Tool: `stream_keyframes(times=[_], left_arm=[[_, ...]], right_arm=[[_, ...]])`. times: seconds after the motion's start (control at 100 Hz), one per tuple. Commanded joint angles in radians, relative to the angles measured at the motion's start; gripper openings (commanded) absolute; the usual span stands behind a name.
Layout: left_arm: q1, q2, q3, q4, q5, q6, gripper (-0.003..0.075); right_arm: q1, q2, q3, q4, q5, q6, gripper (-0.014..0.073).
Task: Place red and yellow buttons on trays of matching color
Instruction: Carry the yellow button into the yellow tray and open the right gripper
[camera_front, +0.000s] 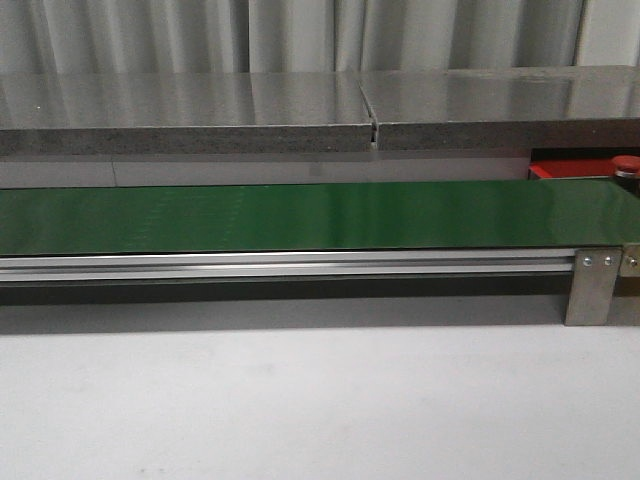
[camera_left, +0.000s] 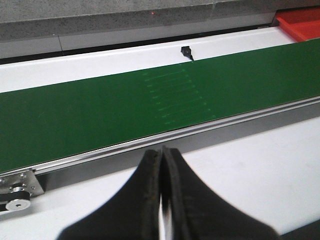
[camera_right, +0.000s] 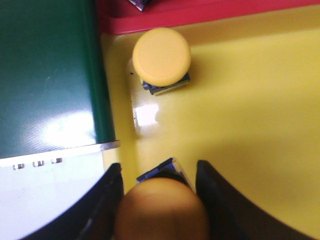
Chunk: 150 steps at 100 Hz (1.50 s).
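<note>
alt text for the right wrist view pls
The right gripper has its fingers on either side of a yellow button above a yellow tray. A second yellow button sits on that tray, beside the green belt.

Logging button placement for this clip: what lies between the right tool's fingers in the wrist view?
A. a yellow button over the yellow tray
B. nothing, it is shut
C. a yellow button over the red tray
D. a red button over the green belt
A: a yellow button sits between the right tool fingers, over the yellow tray, where another yellow button already rests.
</note>
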Motion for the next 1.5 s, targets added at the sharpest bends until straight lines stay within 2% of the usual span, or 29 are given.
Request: stream_keyframes(times=[0.0,0.31,0.39,0.46,0.58,0.65,1.02,1.13,1.21,1.37,1.44,1.49], left_arm=[[-0.008,0.003,-0.027,-0.023,-0.070,-0.003,-0.0019],[-0.008,0.003,-0.027,-0.023,-0.070,-0.003,-0.0019],[-0.008,0.003,-0.027,-0.023,-0.070,-0.003,-0.0019],[-0.008,0.003,-0.027,-0.023,-0.070,-0.003,-0.0019],[-0.008,0.003,-0.027,-0.023,-0.070,-0.003,-0.0019],[-0.008,0.003,-0.027,-0.023,-0.070,-0.003,-0.0019],[-0.008,0.003,-0.027,-0.023,-0.070,-0.003,-0.0019],[-0.008,0.003,-0.027,-0.023,-0.070,-0.003,-0.0019],[-0.008,0.003,-0.027,-0.023,-0.070,-0.003,-0.0019],[-0.008,0.003,-0.027,-0.023,-0.070,-0.003,-0.0019],[-0.008,0.003,-0.027,-0.023,-0.070,-0.003,-0.0019],[-0.008,0.003,-0.027,-0.023,-0.070,-0.003,-0.0019]], right_arm=[[-0.008,-0.029,0.002,0.014,-0.094,-0.001,-0.0017],[-0.008,0.080,0.013,0.043,-0.163,-0.001,-0.0015],[-0.008,0.097,0.013,0.043,-0.172,-0.001,0.0019],[-0.008,0.099,0.013,0.043,-0.174,-0.002,0.0110],[-0.008,0.099,0.013,0.043,-0.182,-0.002,0.0351],[-0.008,0.099,0.013,0.043,-0.183,-0.002,0.0433],[-0.008,0.052,0.013,0.025,-0.194,-0.003,0.0444],[-0.004,-0.009,0.013,0.014,-0.190,-0.025,0.0391],[0.011,-0.061,0.013,0.013,-0.180,-0.055,0.0284],[0.068,-0.169,0.013,0.012,-0.163,-0.081,-0.0006],[0.099,-0.209,0.015,0.012,-0.156,-0.081,-0.0094],[0.122,-0.239,0.023,0.012,-0.158,-0.081,-0.0127]])
